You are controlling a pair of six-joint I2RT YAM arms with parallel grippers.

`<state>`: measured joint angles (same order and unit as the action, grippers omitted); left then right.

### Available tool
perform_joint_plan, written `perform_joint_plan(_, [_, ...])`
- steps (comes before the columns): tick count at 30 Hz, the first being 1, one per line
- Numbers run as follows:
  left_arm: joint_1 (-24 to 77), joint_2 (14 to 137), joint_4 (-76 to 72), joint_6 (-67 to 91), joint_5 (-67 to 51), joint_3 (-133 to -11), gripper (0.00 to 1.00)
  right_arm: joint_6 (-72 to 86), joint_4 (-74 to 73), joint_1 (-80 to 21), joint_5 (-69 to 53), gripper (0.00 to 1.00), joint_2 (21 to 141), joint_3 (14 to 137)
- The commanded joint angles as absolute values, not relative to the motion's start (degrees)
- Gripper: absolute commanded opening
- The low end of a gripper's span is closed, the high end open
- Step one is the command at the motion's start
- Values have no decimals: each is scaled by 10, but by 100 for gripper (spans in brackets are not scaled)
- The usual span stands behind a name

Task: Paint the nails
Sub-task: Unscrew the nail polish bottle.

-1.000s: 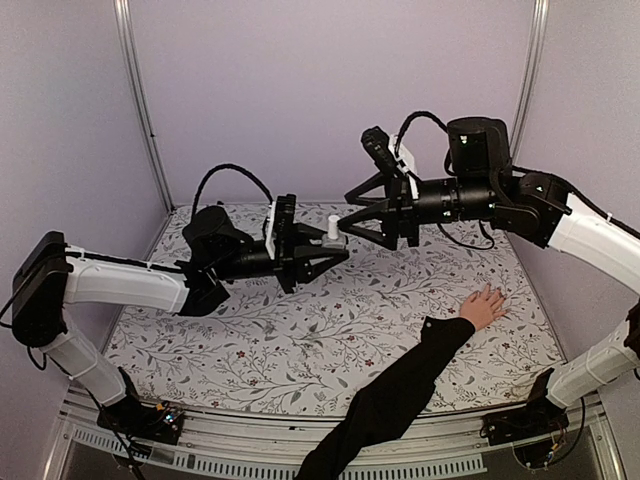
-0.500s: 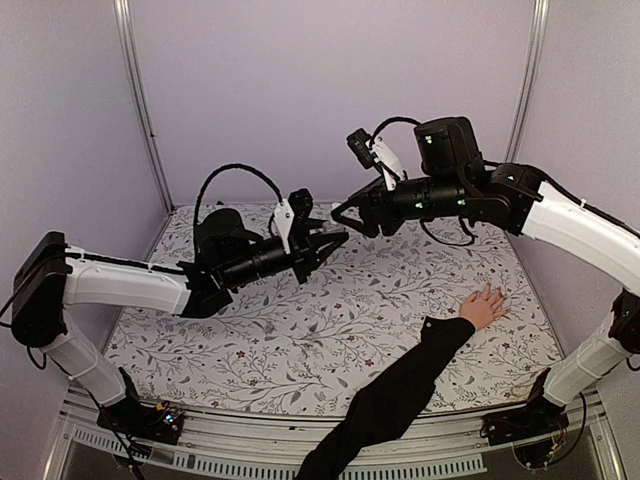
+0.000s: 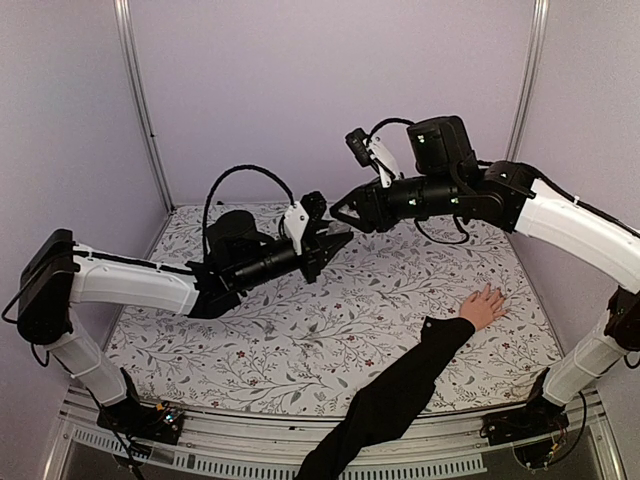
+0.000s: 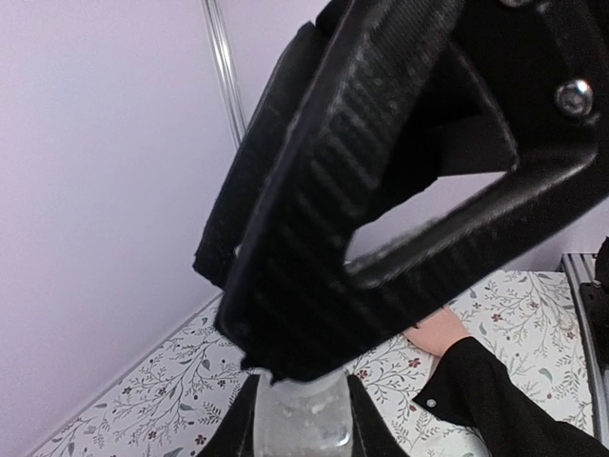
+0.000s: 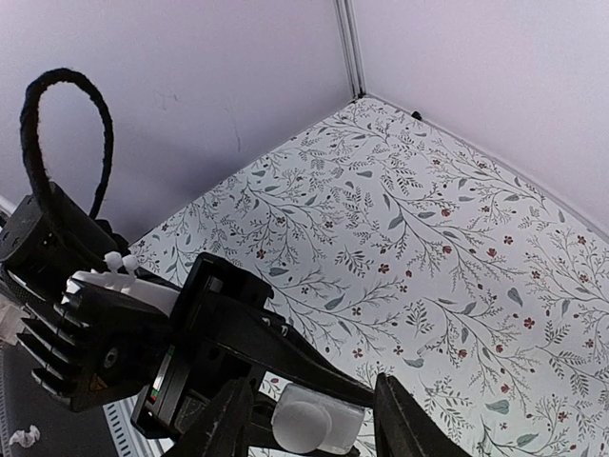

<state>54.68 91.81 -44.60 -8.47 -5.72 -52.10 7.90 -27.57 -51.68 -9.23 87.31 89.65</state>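
Bottle [image 4: 303, 426], translucent, tight in left gripper [image 3: 338, 240]; right gripper [image 3: 343, 214] agape around white cap [image 5: 306, 425].

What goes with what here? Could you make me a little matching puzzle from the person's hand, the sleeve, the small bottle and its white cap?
1 hand
2 sleeve
3 bottle
4 white cap

A black
B between the fingers of the right claw
C gripped by the left claw
D resting on the flowered table

Pairs: 1-D, 2-A, 3-C, 4-B.
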Motion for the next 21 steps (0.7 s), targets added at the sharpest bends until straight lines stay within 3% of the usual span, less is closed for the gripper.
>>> perform_joint_plan(1, [554, 924, -447, -97, -42, -537, 0, 92, -278, -515, -84, 43, 882, 912])
perform_joint_plan(6, [555, 925, -445, -99, -35, -538, 0, 94, -278, -515, -88, 41, 885, 911])
perform_joint_plan(21, [553, 920, -454, -89, -60, -534, 0, 70, -275, -515, -123, 4, 887, 913])
